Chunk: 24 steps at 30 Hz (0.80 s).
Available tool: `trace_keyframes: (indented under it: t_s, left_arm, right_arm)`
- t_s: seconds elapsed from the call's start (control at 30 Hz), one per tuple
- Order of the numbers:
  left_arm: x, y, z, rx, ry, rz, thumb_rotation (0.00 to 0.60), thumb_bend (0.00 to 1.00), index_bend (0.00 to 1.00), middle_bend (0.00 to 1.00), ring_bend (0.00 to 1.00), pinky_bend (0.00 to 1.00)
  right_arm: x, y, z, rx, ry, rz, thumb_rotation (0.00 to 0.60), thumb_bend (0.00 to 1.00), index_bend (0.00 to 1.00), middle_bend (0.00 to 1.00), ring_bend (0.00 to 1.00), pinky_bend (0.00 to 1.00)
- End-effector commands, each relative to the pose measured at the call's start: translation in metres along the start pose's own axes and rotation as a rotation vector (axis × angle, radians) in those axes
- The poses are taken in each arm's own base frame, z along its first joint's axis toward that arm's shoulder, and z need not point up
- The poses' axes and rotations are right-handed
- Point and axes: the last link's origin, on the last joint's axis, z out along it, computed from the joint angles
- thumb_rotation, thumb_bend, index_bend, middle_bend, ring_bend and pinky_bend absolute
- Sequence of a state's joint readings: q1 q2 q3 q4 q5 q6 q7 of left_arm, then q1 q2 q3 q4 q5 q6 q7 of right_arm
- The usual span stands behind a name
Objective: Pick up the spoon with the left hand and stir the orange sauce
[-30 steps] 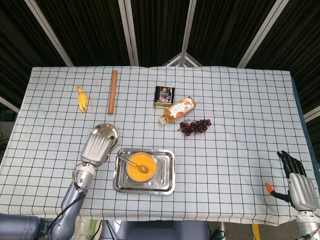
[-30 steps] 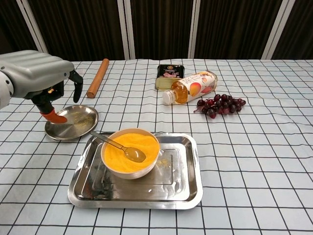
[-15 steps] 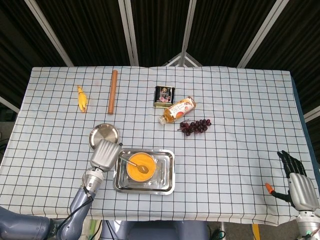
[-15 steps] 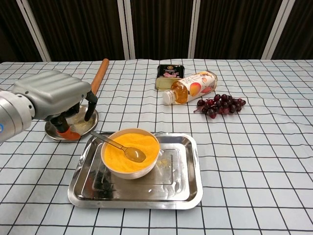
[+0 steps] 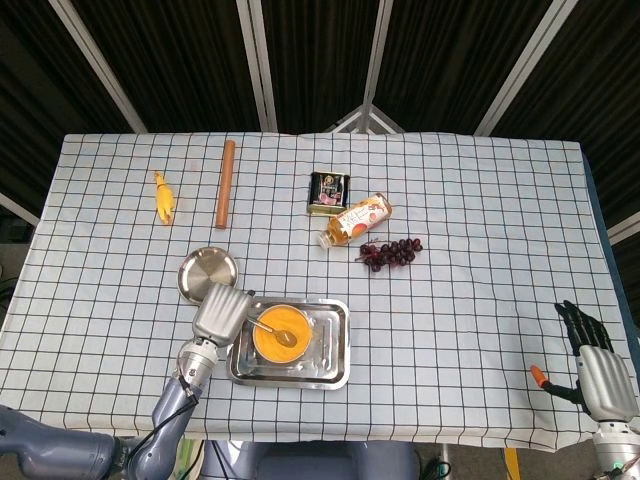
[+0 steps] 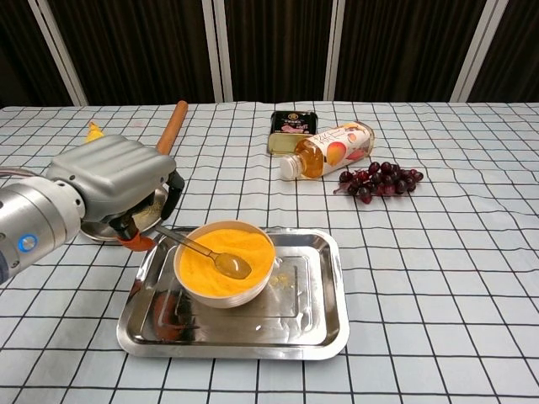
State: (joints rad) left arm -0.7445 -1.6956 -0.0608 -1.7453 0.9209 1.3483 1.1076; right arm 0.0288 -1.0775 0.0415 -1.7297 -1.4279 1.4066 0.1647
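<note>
From the head view, the tray (image 5: 335, 345) sits near the table's (image 5: 480, 200) front edge, left of centre; the bowl of orange sauce (image 5: 279, 335) stands in it, the spoon (image 5: 266, 326) propped with its handle toward the left hand (image 5: 221, 313), handy for that side; the right hand (image 5: 595, 365) idles at the front right corner, fingers apart, holding nothing.

From the chest view, the left hand (image 6: 118, 181) hovers just beside the spoon (image 6: 202, 251) handle, fingers curled down and empty, not yet clamped on it.

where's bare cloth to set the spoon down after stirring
Open cloth lies right of the tray, between it and the right hand, and below the grapes. Left of the tray is crowded: the left hand and small plate sit there.
</note>
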Motion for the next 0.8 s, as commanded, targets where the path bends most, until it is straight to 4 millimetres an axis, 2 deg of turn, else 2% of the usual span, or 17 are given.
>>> trace_keyframes:
  t_s: [0.03, 0.37, 0.8]
  left_arm:
    - [-0.0009, 0.0026, 0.0018, -0.003, 0.004, -0.005, 0.600, 0.32, 0.54, 0.94, 0.96, 0.97]
    - [-0.0054, 0.0097, 0.0043, -0.010, 0.020, -0.011, 0.600, 0.39, 0.56, 0.95, 0.96, 0.97]
    - [-0.0084, 0.0103, 0.0050, -0.010, 0.015, -0.006, 0.600, 0.42, 0.56, 0.95, 0.96, 0.97]
  right_arm:
    - [0.0000, 0.0002, 0.0000, -0.001, 0.000, 0.000, 0.600, 0.32, 0.00, 0.00, 0.00, 0.00]
    - [0.0003, 0.0005, 0.0000, -0.002, 0.000, 0.001, 0.600, 0.32, 0.00, 0.00, 0.00, 0.00]
    - [0.0000, 0.0003, -0.0003, -0.002, -0.001, 0.000, 0.600, 0.32, 0.00, 0.00, 0.00, 0.00]
